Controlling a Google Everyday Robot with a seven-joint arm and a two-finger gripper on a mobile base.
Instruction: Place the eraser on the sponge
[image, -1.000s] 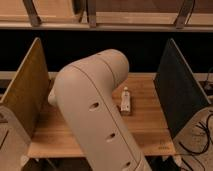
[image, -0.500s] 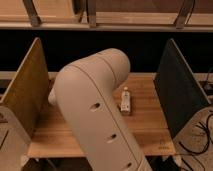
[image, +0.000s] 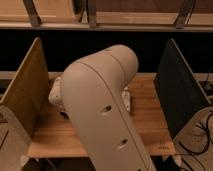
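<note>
Your view's mostly eaten by the big beige arm (image: 100, 107) running through the middle of the frame, covering much of the wooden table (image: 147, 125). The gripper's hidden somewhere behind it, left of center, so no telling its state. What's probably the sponge (image: 128, 101), small and pale, peeks out at the arm's right edge, on the table mid-frame.

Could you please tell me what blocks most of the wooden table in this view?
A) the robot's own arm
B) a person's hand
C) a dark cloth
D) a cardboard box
A: the robot's pale arm fills the middle of the view and covers most of the table. The gripper is not visible, presumably hidden behind the arm.
</note>
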